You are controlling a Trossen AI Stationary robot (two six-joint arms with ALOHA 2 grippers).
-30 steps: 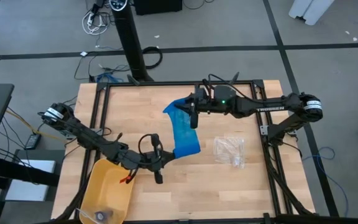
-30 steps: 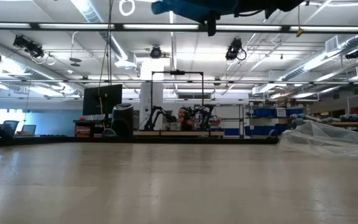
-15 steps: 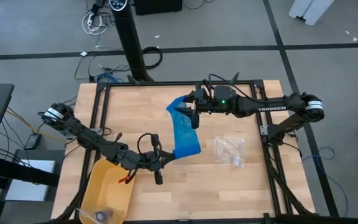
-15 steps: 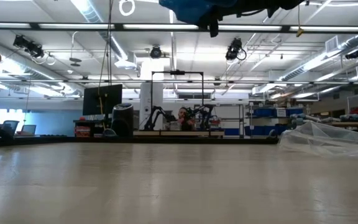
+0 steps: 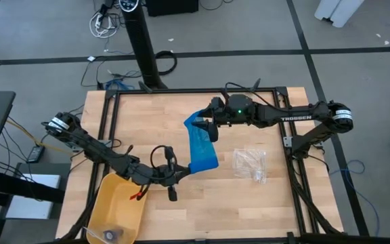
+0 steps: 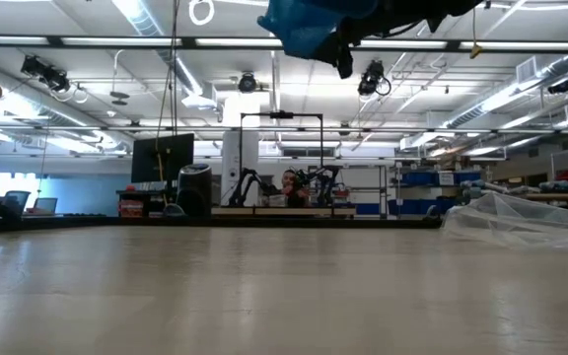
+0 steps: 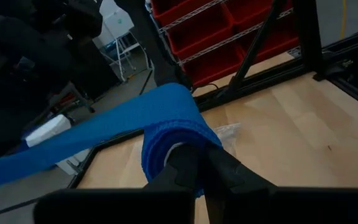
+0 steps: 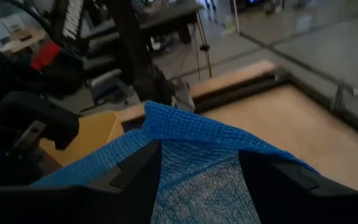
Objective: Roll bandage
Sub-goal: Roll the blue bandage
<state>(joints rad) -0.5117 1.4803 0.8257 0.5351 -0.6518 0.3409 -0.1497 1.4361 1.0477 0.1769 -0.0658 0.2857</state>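
Our left gripper (image 5: 172,177) is well up in the air over the near side of the wooden table (image 5: 249,203), and its fingers (image 7: 188,168) are pressed together on the rolled end of the bright blue soft fabric bandage (image 5: 200,144). In the left wrist view, the blue cloth wraps round those fingers like a small fat roll.

Our right gripper (image 5: 207,125) is up in the air over the far middle of the table. Its two dark fingers (image 8: 138,167) are spread wide, and the other end of the blue band lies draped between them and over them. We do not think they are pinching it now.

So the bandage hangs in a long blue strip from one gripper to the other, above the table.

Just beside the left arm is a yellow plastic bin (image 5: 114,207). A clear crinkly plastic bag (image 5: 250,165) lies on the table, near the strip.

What could go wrong? With the right fingers spread, the loose end could slide off and drop. Then the strip would go slack and the roll could come out loose or crooked.

We can read the white word "TROSSEN" on the right arm (image 5: 294,118).
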